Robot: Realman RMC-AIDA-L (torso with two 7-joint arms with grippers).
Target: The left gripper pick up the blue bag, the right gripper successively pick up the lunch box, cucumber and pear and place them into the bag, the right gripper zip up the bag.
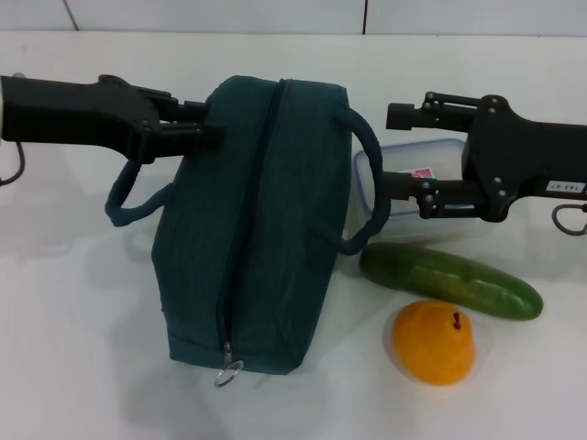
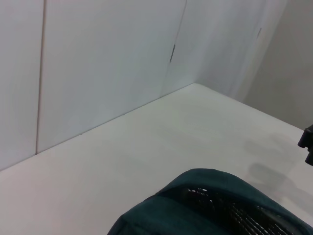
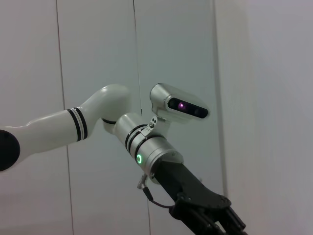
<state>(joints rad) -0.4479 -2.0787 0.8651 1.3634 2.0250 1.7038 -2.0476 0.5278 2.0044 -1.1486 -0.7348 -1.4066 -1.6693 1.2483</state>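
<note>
the bag (image 1: 252, 229) lies on the white table (image 1: 73, 321), zipped along its top, with the ring pull (image 1: 228, 373) at its near end. one loop handle (image 1: 124, 197) hangs off its left side and the other (image 1: 362, 188) arches off its right side. the left gripper (image 1: 197, 128) reaches in from the left, its fingers closed on the far left corner of the bag. in the left wrist view the bag's teal top (image 2: 215, 205) shows, over the table. the right gripper (image 1: 404, 151) hovers on the bag's right with its fingers wide apart, one above the other, over the lunch box (image 1: 404, 188), which sits just beside the bag's right handle. the cucumber (image 1: 449, 280) lies on the table in front of the lunch box, near the bag. the pear (image 1: 434, 341) sits just in front of the cucumber, stem up. the right wrist view looks across at the left arm (image 3: 146, 156), green light lit, against the wall.
</note>
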